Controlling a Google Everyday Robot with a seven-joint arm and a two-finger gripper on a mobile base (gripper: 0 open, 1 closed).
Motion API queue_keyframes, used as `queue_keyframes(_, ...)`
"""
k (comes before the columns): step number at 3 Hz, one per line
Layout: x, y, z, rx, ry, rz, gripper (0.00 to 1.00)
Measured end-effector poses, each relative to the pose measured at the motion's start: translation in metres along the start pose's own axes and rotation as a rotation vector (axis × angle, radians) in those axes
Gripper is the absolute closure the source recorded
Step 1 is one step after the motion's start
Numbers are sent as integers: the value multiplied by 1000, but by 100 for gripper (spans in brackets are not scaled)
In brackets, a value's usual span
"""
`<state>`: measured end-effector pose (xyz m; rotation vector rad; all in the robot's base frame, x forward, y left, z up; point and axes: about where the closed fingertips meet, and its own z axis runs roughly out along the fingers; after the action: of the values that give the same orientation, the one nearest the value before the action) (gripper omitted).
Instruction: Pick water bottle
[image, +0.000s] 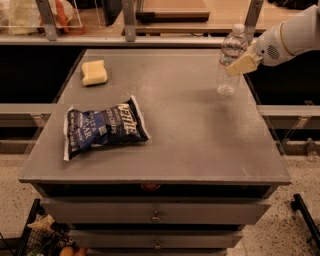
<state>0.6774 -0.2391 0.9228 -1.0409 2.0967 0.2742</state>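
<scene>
The water bottle (229, 60) is clear with a white cap and is upright at the far right of the grey table (200, 145), its base at or just above the top. My gripper (239, 64) reaches in from the right on a white arm (292, 37). Its tan fingers (243, 63) grip the bottle's middle, shut on it. The far finger is hidden behind the bottle.
A blue chip bag (104, 129) lies flat at the front left of the table. A yellow sponge (94, 73) sits at the far left. A counter with metal posts (129, 20) runs behind the table. Drawers (155, 215) are below the front edge.
</scene>
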Motion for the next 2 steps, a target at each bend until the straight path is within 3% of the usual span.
queue_keyframes(2,-39,-6,-31,-34,-76,-65,100)
